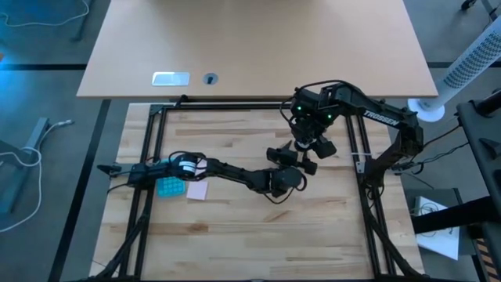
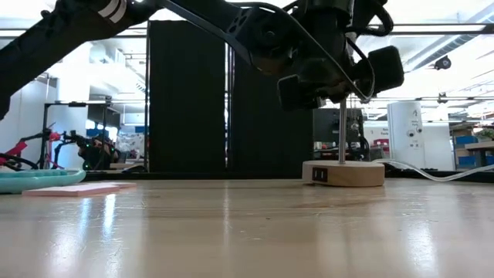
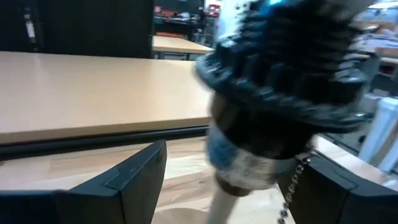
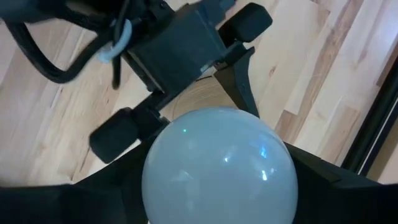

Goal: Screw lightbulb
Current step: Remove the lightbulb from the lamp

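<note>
Pale wooden worktop [image 1: 235, 227] is seen from above. Toward two o'clock of its centre, the lightbulb [image 4: 217, 165] is held by its round glass in the right gripper [image 4: 214, 186], above the black socket [image 3: 273, 124]. The left gripper [image 3: 230, 180] is spread around the socket's neck; contact cannot be told. The bulb is judged light, smooth and fragile, best held gently at its widest part.

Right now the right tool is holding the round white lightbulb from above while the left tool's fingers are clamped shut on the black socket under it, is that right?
Not quite. The right tool does hold the round white lightbulb from above, but the left tool is not clamped: the left wrist view shows its fingers standing apart on either side of the black socket, with gaps.
</note>
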Robot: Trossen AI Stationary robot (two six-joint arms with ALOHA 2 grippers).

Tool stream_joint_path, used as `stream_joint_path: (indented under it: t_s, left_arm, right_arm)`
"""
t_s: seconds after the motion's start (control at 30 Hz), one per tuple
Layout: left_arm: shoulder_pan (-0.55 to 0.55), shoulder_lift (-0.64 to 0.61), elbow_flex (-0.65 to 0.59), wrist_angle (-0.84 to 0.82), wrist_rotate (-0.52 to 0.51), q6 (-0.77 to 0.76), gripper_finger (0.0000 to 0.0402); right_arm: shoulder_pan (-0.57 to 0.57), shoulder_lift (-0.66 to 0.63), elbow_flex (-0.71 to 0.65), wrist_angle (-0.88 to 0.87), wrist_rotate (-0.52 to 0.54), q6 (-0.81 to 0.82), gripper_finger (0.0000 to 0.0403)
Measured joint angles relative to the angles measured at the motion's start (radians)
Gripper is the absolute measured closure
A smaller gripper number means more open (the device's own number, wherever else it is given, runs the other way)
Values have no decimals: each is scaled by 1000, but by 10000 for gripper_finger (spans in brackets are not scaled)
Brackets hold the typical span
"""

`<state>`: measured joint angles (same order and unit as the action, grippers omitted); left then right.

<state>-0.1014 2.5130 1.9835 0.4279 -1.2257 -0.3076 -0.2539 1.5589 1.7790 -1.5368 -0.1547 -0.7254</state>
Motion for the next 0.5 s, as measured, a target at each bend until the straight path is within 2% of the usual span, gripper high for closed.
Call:
stream_joint_path:
  t_s: [0.17, 0.5]
  left_arm:
    - [2, 0, 0, 53, 44, 47, 125]
    - [7, 0, 13, 54, 28, 43, 125]
  right_arm:
    - [0, 0, 0, 0, 0, -3, 151]
    - [0, 0, 0, 0, -1, -8, 155]
